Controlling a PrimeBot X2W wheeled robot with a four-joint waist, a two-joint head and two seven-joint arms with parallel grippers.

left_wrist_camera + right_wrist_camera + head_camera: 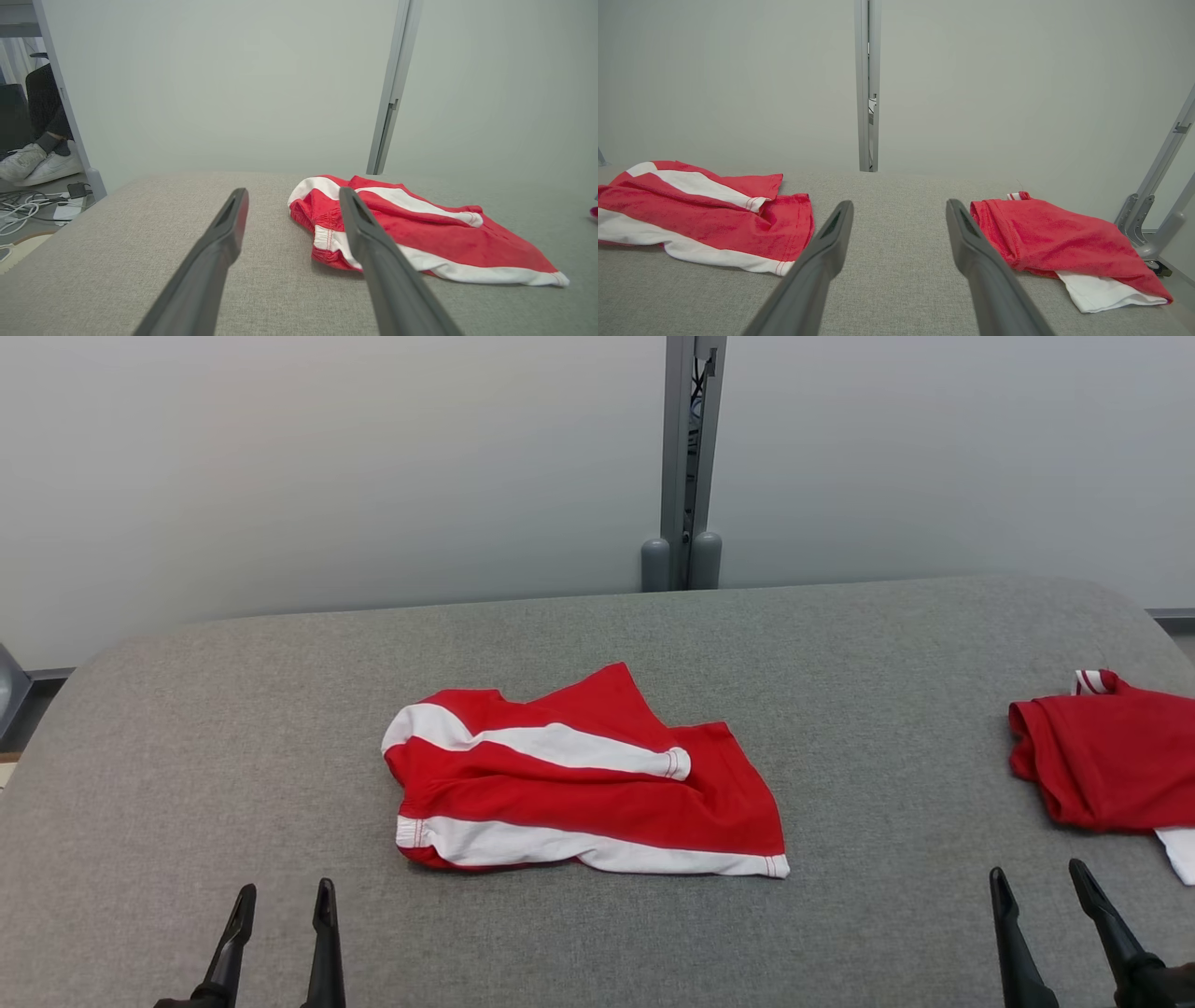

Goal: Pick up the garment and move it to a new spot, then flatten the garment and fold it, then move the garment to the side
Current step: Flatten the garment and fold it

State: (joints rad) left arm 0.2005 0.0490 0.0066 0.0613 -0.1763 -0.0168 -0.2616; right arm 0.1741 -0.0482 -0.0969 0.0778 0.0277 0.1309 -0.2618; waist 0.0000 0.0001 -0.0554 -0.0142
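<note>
The garment (579,803) is lying crumpled near the middle of the grey table (187,756). It is red, with white bands running across it. One band is edging its near hem, and its left side is bunching up.

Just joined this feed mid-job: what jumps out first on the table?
A crumpled red-and-white garment lies in the middle of the grey table. A second red garment sits at the table's right edge. The left end effector and right end effector are at the near edge, both open and empty.
</note>
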